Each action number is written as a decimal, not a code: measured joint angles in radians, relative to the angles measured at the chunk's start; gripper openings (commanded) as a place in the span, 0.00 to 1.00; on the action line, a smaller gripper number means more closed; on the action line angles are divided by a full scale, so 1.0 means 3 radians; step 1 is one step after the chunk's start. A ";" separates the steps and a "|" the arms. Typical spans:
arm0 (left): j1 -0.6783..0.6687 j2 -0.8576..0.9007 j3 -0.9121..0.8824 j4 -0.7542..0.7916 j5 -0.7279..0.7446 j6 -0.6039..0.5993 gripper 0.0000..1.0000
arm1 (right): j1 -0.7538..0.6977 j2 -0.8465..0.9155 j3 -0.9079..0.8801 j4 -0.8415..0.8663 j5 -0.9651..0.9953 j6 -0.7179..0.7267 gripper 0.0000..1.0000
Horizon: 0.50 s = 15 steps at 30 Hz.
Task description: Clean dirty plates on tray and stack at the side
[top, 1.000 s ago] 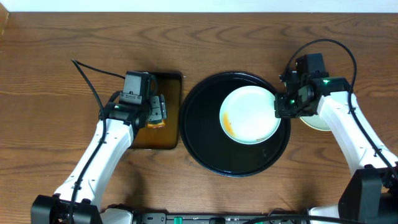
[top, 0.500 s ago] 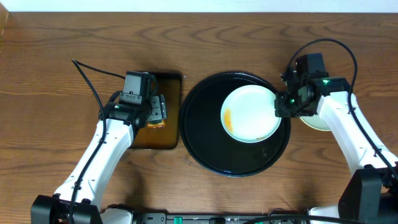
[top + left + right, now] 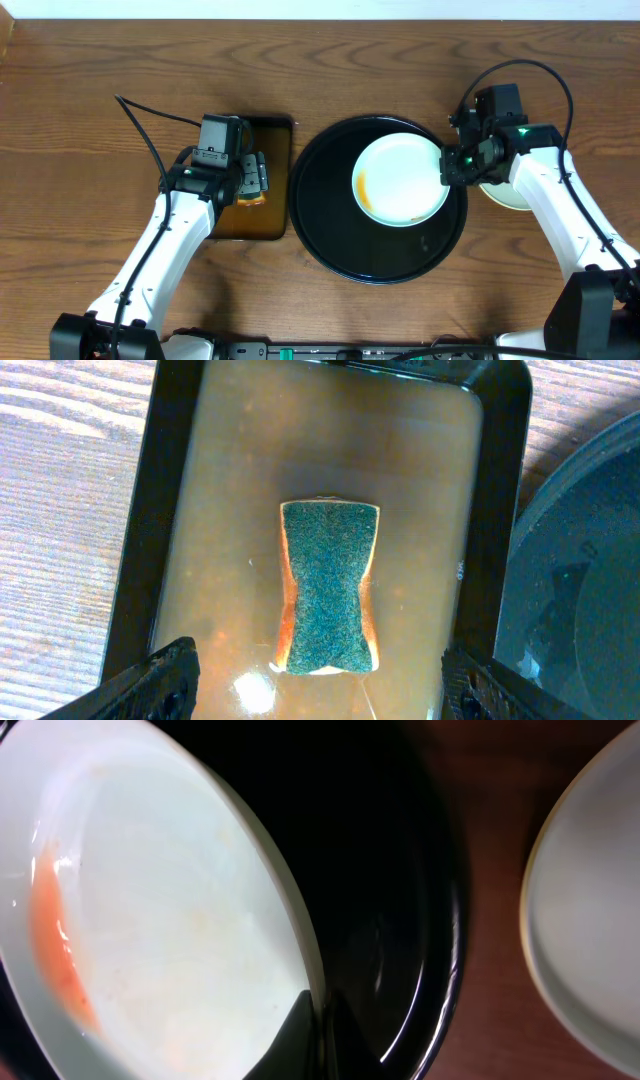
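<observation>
A pale blue plate (image 3: 401,181) with an orange sauce smear at its left lies over the round black tray (image 3: 335,225), tilted up at its right edge. My right gripper (image 3: 447,171) is shut on that plate's right rim; the right wrist view shows the plate (image 3: 150,900) pinched between the fingers (image 3: 318,1030) above the tray (image 3: 400,920). Another pale plate (image 3: 505,195) sits on the wood right of the tray, partly hidden by my right arm, also in the right wrist view (image 3: 590,900). My left gripper (image 3: 315,680) is open above a sponge (image 3: 328,588).
The green-topped orange sponge lies in a rectangular brown tray (image 3: 272,215) with liquid, left of the black tray. Bare wood tabletop (image 3: 90,120) lies to the far left, along the back and in front.
The plate has shifted and tilted slightly in my right gripper's hold. The left arm has not moved.
</observation>
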 measured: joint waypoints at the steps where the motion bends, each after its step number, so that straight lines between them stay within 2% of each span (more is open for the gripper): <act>1: 0.0000 0.0000 0.0000 0.0001 0.0000 0.0000 0.79 | 0.0001 0.0000 0.0000 0.0041 0.0038 -0.0011 0.01; 8: 0.0000 0.0000 0.0000 0.0001 0.0000 -0.0001 0.79 | 0.0136 -0.0163 0.0000 0.0189 0.0520 -0.0060 0.01; 15: 0.0000 0.0000 0.0000 0.0000 0.0000 -0.0001 0.79 | 0.0688 -0.0525 0.0000 0.0300 0.1461 -0.0309 0.01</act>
